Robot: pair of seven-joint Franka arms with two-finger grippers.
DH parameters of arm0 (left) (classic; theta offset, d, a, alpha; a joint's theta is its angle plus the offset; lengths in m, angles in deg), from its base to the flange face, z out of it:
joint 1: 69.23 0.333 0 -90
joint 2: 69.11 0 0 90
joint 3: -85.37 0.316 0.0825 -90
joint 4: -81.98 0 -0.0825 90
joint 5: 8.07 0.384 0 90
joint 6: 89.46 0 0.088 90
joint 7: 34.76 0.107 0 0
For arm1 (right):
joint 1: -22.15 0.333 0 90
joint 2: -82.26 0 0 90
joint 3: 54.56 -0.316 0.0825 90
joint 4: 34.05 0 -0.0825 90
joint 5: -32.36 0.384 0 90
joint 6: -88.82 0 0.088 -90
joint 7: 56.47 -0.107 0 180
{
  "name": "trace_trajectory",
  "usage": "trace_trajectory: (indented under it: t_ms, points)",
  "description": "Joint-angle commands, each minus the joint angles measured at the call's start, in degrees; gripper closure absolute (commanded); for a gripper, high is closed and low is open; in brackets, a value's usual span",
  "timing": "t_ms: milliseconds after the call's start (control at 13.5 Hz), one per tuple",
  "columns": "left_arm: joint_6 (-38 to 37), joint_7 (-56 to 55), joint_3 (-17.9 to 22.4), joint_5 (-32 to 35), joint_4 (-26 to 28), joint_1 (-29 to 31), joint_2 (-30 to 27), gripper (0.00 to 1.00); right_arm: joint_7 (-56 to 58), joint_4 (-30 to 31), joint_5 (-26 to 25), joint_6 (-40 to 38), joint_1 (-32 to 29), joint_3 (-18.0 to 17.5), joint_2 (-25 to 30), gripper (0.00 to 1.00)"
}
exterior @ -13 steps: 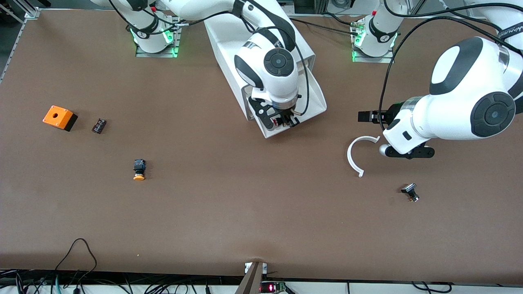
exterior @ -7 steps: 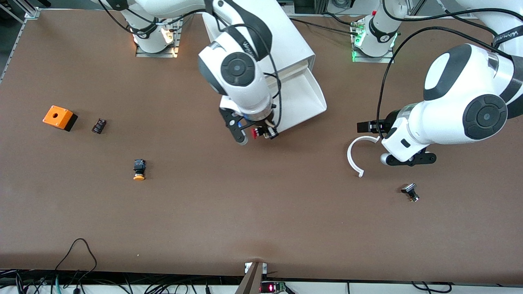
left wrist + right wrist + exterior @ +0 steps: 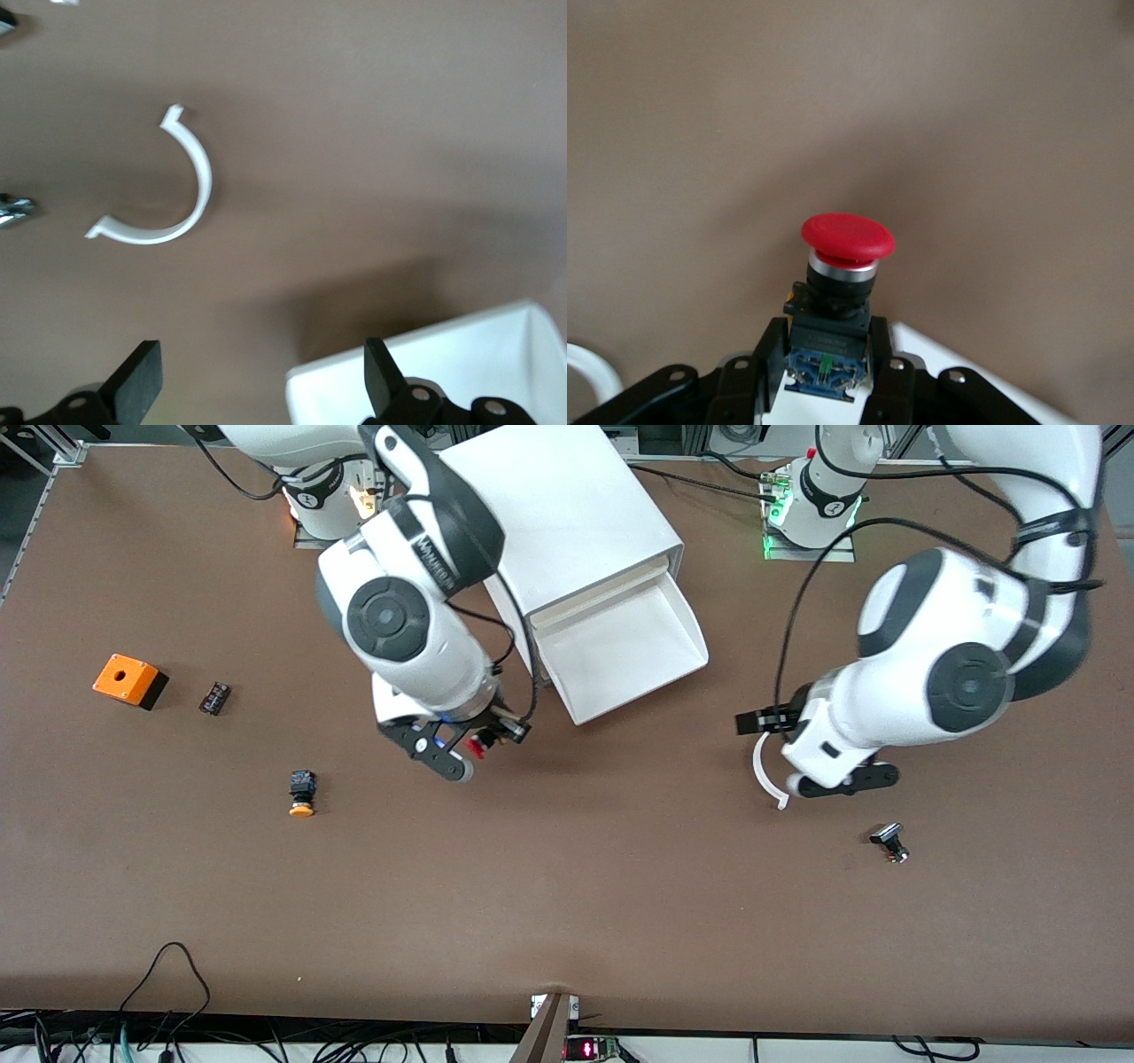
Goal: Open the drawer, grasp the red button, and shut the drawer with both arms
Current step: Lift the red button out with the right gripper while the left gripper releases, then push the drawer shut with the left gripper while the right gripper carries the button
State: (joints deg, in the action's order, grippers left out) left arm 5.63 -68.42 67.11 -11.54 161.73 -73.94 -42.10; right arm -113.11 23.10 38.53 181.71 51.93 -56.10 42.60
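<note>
The drawer stands pulled open from the white cabinet, and its tray looks empty. My right gripper is shut on the red-capped button and holds it over bare table, off the drawer's corner at the right arm's end. In the right wrist view the fingers clamp the button's black body, with the red cap pointing away. My left gripper is open and empty, over the table beside the drawer toward the left arm's end. The left wrist view shows its gripper wide open, with the drawer's corner by one finger.
A white C-shaped ring lies under the left hand and shows in the left wrist view. A small black and metal part lies nearer the camera. A yellow-capped button, a small black part and an orange box lie toward the right arm's end.
My right gripper has lifted the red button out of the drawer and carried it toward the right arm's end and the camera. My left gripper has shifted toward the drawer.
</note>
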Motion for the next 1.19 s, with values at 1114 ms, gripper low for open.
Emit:
trace_trajectory:
  t_ms: [1114]
  points:
    - [25.33,-30.13,-7.4,1.1,28.0,-11.9,-4.15,0.02,65.69,42.08,0.77,40.71,-11.5,9.89,3.01,1.0]
